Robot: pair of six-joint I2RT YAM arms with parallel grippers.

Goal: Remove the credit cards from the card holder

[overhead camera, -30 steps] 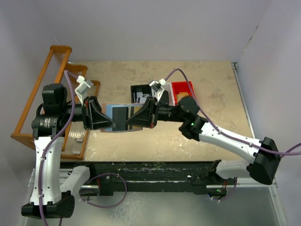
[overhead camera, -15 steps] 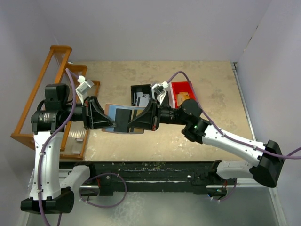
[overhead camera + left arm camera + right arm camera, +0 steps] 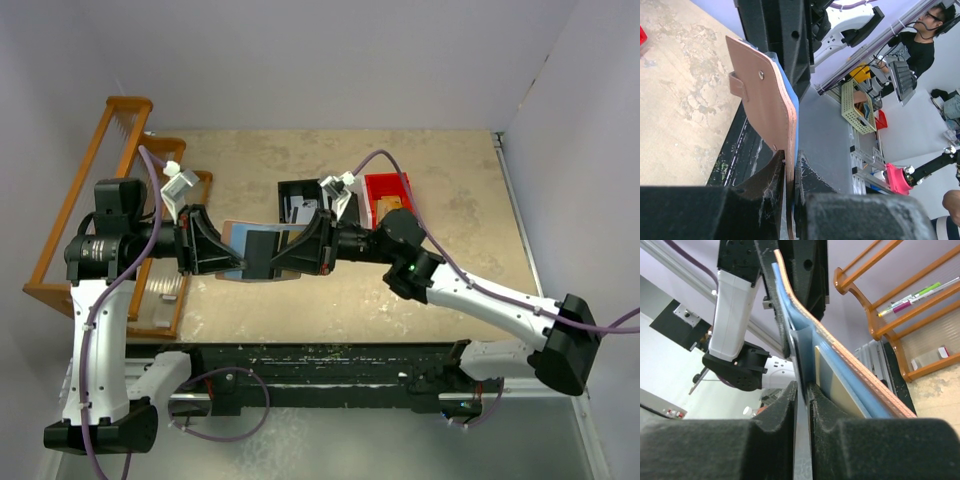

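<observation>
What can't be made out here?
Right wrist view: whether the edge-on sheet between the fingers of the right end effector belongs to the salmon-pink leather card holder.
Left wrist view: the tan plastic credit card, behind the holder's outer face.
Top view: card count, too small.

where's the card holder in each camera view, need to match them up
top external: card holder just left of centre, in front of the black bin.
left wrist: card holder in the centre, almost edge-on, salmon outside and snap showing.
right wrist: card holder slanting from top centre to lower right, blue lining showing.
shared landmark: the left gripper clamped on one end of it, visible in all three.
</observation>
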